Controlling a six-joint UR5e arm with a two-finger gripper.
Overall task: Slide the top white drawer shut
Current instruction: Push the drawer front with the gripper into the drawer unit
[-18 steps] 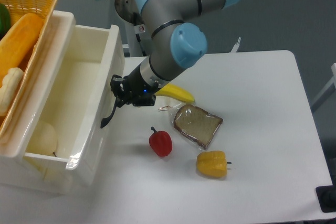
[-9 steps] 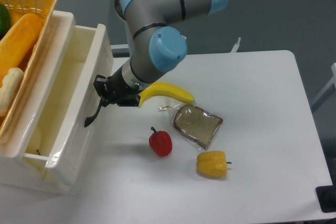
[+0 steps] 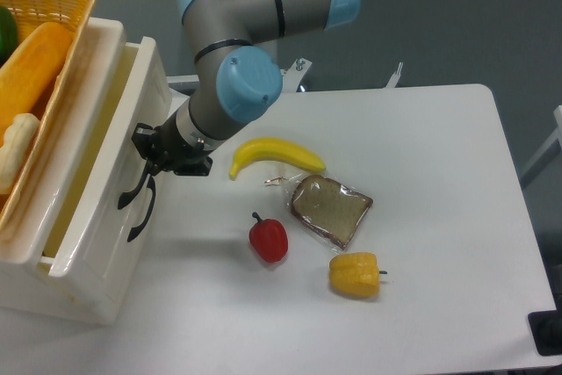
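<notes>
Fixed camera | black two-finger gripper [image 3: 147,151] against glossy white plastic top drawer's [image 3: 105,217] front at its curved black handle [image 3: 133,196] — jaw state unclear | mid-push, drawer part open | next — push straight in.

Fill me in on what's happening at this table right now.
The robot arm's gripper is pressed against the front of the top white drawer, right at its black handle, pushing it into the cabinet. The drawer is not yet fully shut; a narrow gap shows. A yellow wicker basket sits on top. On the table lie a banana, bagged bread, a red pepper and a yellow pepper.
</notes>
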